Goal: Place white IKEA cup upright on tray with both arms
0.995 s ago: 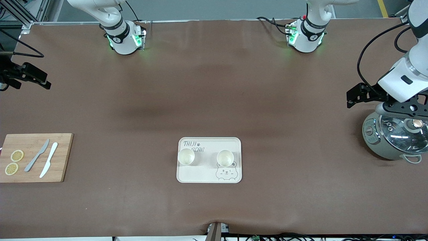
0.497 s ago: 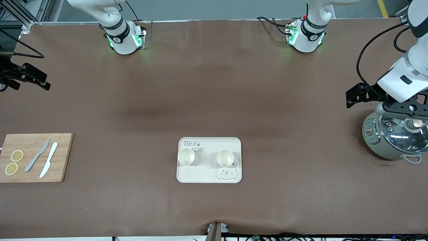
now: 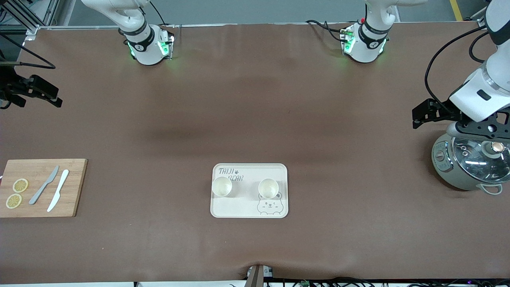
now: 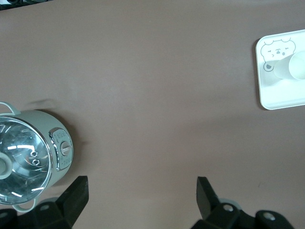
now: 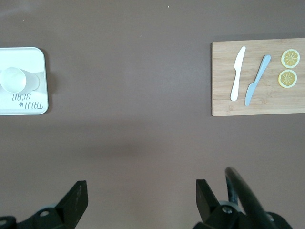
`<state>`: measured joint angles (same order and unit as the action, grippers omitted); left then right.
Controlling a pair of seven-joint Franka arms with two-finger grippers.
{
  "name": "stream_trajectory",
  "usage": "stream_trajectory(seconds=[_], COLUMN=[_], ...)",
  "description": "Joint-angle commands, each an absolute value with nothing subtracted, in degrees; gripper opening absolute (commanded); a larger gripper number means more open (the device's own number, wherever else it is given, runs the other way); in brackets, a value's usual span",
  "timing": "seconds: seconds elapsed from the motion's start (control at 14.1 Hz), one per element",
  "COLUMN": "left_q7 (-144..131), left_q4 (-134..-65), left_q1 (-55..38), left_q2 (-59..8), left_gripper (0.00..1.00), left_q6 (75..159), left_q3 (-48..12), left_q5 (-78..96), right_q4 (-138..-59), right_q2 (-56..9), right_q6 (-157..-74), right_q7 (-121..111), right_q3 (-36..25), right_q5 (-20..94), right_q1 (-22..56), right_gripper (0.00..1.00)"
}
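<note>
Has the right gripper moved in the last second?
Yes, slightly. In the front view the right gripper has edged toward the front camera, closer to the cutting board, and toward the tray, judged against the table edge.

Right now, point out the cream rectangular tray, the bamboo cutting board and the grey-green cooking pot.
cream rectangular tray (image 3: 239, 207), front view, bare floor.
bamboo cutting board (image 3: 75, 187), front view, bare wood.
grey-green cooking pot (image 3: 446, 175), front view, side wall.

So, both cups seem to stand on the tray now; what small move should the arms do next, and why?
Probably none beyond staying parked. Both white cups stand upright on the tray, mouths up. The left end effector hangs open beside the rice cooker, and the right end effector hangs open above the table's edge, clear of the cutting board. The task looks done.
</note>
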<state>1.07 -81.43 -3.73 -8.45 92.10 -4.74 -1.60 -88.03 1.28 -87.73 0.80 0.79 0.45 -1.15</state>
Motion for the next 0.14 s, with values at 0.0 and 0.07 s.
stream_trajectory(seconds=[0.0, 0.07], left_q7=[0.18, 0.18], left_q4=[-81.83, -81.83], left_q1=[-3.34, -3.34], left_q2=[-7.82, -7.91], left_gripper=[1.00, 1.00], left_q6=[92.20, 92.28], left_q3=[-5.36, -5.36], left_q5=[-3.08, -3.08], right_q4=[-87.10, -87.10], right_q2=[0.97, 0.88], right_q6=[-87.54, -87.63], right_q7=[1.32, 1.32], right_q3=[2.55, 2.55], right_q5=[-0.35, -0.44], right_q1=[-2.20, -2.20], right_gripper=[1.00, 1.00])
